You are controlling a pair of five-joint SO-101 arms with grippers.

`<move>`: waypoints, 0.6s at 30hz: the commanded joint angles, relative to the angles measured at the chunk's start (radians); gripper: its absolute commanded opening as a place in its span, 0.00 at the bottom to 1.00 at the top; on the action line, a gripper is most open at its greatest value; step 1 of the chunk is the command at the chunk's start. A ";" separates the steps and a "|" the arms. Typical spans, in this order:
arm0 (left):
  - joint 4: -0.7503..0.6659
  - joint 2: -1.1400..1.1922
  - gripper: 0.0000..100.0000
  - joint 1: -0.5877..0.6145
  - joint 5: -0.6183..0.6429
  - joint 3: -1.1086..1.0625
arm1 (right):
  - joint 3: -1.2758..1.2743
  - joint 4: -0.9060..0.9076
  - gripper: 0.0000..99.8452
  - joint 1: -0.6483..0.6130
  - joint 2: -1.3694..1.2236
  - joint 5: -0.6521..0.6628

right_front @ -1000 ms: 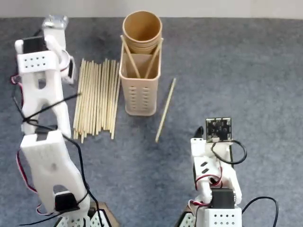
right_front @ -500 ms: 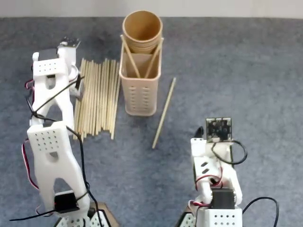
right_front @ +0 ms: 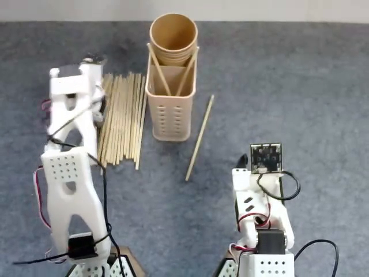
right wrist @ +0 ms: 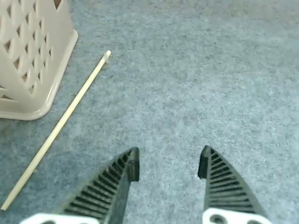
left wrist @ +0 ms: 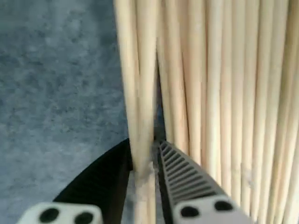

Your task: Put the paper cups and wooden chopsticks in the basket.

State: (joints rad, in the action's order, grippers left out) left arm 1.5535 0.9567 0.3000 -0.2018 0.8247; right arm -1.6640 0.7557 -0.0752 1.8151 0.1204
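Chopsticks (left wrist: 140, 70) at pile edge, clamped by left end effector (left wrist: 145, 144).

White plastic arms (right_front: 72, 202), perforated links (right_front: 63, 166), black motors (right_front: 270, 239), red and black cables (right_front: 291, 186), ribbed dark pincer (right wrist: 169, 157)

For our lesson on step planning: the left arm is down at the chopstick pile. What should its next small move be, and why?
Probably secure the outer chopstick and lift it slightly. The left gripper sits low at the outer edge of the chopstick pile, lined up on that chopstick, and the basket stands beside the pile, so a short lift should clear the rest.
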 commanded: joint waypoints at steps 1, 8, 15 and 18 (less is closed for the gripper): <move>0.072 -0.047 0.00 0.007 -0.012 0.147 | -0.131 0.002 0.21 0.008 0.018 0.014; 0.219 -0.209 0.00 -0.064 -0.006 0.414 | -0.133 0.001 0.21 0.008 0.018 0.014; 0.219 -0.518 0.00 -0.171 0.032 0.361 | -0.133 0.001 0.21 0.008 0.018 0.014; 0.213 -0.611 0.00 -0.197 0.034 0.325 | -0.133 0.001 0.21 0.008 0.018 0.014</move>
State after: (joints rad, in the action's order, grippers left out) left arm 1.7653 0.4764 0.1373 -0.1803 1.1623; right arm -1.6640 0.7557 -0.0752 1.8151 0.1204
